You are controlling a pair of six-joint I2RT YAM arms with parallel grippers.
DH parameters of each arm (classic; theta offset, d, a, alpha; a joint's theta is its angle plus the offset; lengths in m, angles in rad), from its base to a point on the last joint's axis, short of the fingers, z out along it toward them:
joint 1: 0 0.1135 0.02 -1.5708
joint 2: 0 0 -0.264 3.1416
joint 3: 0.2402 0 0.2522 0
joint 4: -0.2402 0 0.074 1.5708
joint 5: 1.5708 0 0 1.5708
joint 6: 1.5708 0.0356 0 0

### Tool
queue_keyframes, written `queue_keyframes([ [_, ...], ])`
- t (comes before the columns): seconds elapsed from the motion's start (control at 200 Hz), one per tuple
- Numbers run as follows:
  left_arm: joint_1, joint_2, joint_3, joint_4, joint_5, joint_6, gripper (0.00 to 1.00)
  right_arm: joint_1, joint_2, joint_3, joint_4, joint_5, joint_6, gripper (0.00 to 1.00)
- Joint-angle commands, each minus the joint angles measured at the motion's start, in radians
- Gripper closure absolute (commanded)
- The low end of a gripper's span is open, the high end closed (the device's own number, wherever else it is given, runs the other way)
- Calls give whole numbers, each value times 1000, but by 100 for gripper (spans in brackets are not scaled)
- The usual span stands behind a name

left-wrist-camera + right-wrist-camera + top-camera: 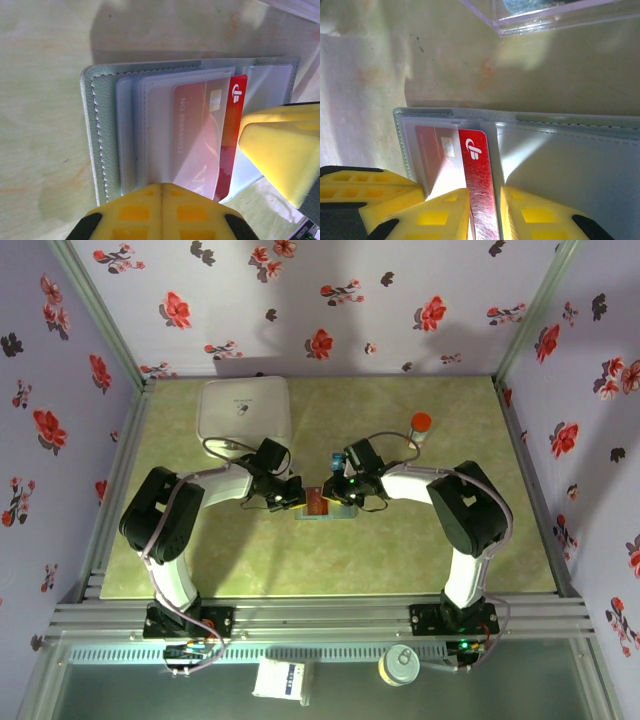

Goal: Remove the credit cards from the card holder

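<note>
Your left gripper, jaws pressed together, sat on the open card holder. Your right gripper had its parted jaws around the partly withdrawn red card.

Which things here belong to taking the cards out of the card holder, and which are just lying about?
Belonging to the job: card holder, red card, left tool, right tool.
Lying about: white box, clear tray, red-capped container.
</note>
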Motion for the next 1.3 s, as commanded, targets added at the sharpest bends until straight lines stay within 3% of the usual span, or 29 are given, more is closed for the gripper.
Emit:
queue_keyframes([
  [0.0, -5, 23, 23, -45, -20, 33, 100, -7, 18, -18, 32, -25, 25, 76],
  [0.57, -5, 22, 23, -49, -22, 35, 100, -7, 11, -57, 176, -110, 91, 79],
  [1.295, -6, 13, 17, -51, -25, 28, 100, -10, 16, -98, 220, -140, 87, 84],
])
